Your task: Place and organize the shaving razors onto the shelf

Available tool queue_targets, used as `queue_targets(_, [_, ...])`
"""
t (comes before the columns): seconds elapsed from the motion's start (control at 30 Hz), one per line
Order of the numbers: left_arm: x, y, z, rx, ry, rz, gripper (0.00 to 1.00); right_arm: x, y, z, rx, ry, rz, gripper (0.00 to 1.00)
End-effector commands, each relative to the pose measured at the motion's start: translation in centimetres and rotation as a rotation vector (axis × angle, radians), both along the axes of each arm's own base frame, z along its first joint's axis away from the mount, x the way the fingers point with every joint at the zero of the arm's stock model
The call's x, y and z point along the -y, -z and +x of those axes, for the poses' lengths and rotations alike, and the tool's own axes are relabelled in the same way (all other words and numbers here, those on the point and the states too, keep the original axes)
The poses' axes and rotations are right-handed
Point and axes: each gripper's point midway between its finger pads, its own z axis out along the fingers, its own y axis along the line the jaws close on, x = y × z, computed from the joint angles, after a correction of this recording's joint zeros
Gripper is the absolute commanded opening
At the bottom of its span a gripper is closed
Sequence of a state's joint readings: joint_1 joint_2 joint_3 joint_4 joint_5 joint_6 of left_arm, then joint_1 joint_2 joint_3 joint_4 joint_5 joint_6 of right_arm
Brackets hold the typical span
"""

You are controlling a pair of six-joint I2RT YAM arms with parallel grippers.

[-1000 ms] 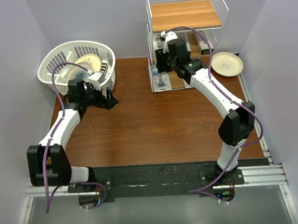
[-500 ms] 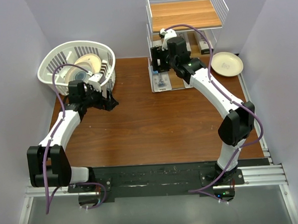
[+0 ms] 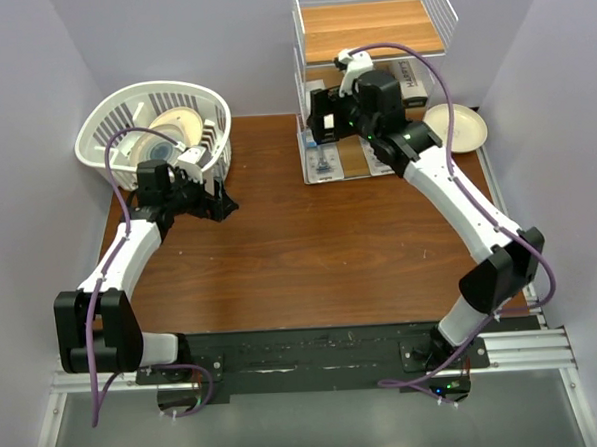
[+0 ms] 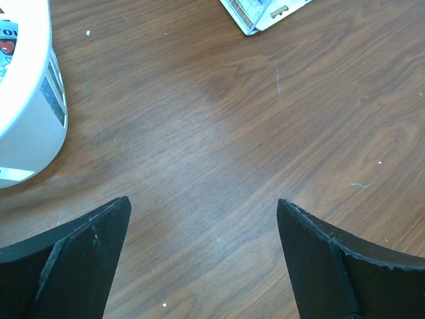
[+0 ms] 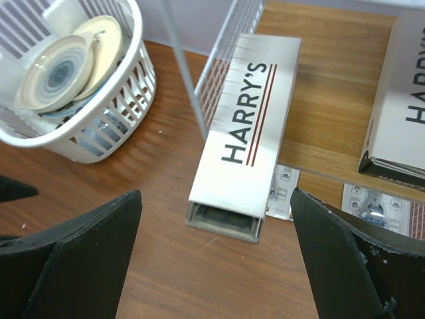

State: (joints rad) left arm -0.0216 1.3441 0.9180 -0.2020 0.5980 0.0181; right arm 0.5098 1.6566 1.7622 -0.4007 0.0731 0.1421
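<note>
- At the table's point(image 3: 280, 244) far left stands a white slatted plastic basket point(image 3: 95, 129) with round cream plates point(image 3: 176, 124) propped inside it.
- Just right of the basket, the left gripper point(image 3: 218, 201) hangs low over bare wood. In its wrist view the black fingers point(image 4: 73, 266) are spread wide with nothing between them, only tabletop.
- Right of centre, a clear blister pack point(image 3: 323, 165) of razors lies flat at the foot of the shelf, its near end on the bottom tier.
- At the back, just right of centre, rises the white wire shelf point(image 3: 368, 30) with light-brown wooden tiers.
- The right gripper point(image 3: 320, 117) is at the shelf's left front. Its fingers point(image 5: 345, 266) gape wide apart and hold nothing.
- Ahead of it, a long white HARRY'S box point(image 5: 246, 126) lies on a wooden tier against the wire side. Its near end overhangs the tier's edge, clear of both fingers.
- A second HARRY'S box point(image 5: 405, 100) lies further right on the same tier.
- Right of the shelf, a lone cream plate point(image 3: 456, 127) sits on the table.
</note>
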Motion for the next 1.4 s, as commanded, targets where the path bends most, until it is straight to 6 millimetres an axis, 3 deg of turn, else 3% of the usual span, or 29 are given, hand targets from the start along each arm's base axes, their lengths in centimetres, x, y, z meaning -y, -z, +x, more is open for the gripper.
queue_targets(0.0, [0.1,-1.3,0.8,0.045,0.009,-0.023,0.97,0.3,-1.0,-2.3,0.041,-0.102,-0.030,0.99])
queue_targets(0.03, [0.2,-1.2,0.8,0.038,0.010,-0.025,0.97,0.7,-1.2,-2.7,0.052,-0.111,-0.038,0.99])
queue_targets(0.27, [0.3,-1.2,0.9,0.036,0.015,-0.027,0.97,1.6,2.5,-4.3,0.077,-0.302,-0.233,0.99])
queue_targets(0.57, [0.1,-0.8,0.8,0.032,0.014,-0.018,0.97,3.9,2.9,-1.4,0.079,-0.263,-0.232,0.93])
queue_targets(0.7, [0.1,-0.6,0.8,0.029,0.012,-0.016,0.97,3.6,3.7,-0.4,0.070,-0.279,-0.246,0.89])
queue_targets(0.9, [0.1,-0.5,0.8,0.026,0.012,-0.016,0.97,2.6,3.6,0.5,0.086,-0.301,-0.216,0.84])
queue_targets(1.13, [0.1,-0.1,1.0,0.018,0.012,-0.016,0.97,1.7,3.3,1.7,0.110,-0.323,-0.184,0.68])
queue_targets(1.37, [0.1,0.2,1.3,0.008,0.013,-0.014,0.97,1.3,3.2,3.0,0.117,-0.322,-0.159,0.61])
